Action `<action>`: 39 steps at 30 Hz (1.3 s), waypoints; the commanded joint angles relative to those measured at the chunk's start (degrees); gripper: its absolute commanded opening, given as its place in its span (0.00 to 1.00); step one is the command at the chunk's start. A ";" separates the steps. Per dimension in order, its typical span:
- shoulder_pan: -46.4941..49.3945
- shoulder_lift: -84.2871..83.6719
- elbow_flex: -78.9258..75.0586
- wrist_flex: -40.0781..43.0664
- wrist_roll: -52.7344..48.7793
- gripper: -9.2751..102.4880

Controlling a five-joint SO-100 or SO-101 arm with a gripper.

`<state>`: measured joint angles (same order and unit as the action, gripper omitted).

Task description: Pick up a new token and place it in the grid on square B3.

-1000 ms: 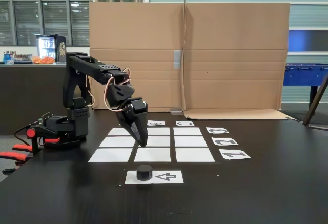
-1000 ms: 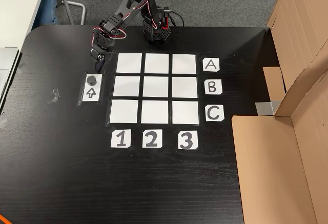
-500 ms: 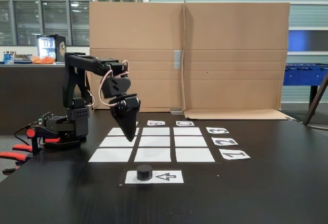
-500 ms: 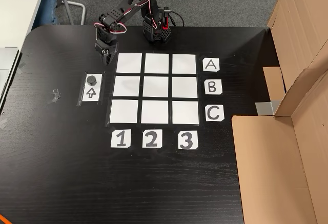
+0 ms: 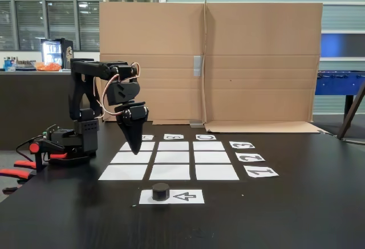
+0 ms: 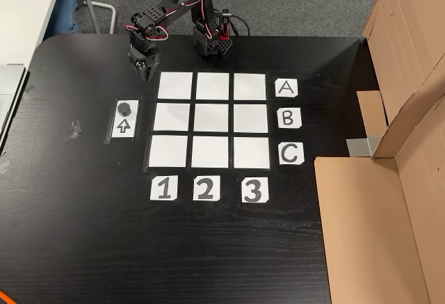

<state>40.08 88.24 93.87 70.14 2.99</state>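
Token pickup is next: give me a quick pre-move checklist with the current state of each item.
1. Token waiting on the arrow sheet, upright: ok.
2. Gripper empty, carrying nothing: ok.
3. Gripper lined up over the token: not ok; in the top-down fixed view it hangs off the grid's corner near row A, short of the token.
4. Jaws open wide enough for the token: not ok; the fingers look close together in both fixed views.
5. Square B3 free of tokens: ok, blank like the other eight.
6. Path between the arrow sheet and B3 clear: ok, nothing stands on the paper squares.
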 commanded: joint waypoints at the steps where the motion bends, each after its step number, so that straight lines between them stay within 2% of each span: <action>1: 0.53 0.18 -2.99 1.23 0.88 0.07; 6: 0.18 -3.52 -7.56 4.57 1.41 0.09; 11: 0.97 -3.60 -7.56 5.10 2.99 0.17; 23: 2.90 -2.64 -7.56 5.19 2.99 0.26; 25: 2.81 -2.99 -7.65 4.92 1.58 0.34; 39: 3.60 -13.45 -13.18 4.66 1.05 0.36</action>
<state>43.07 75.15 83.23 75.23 4.48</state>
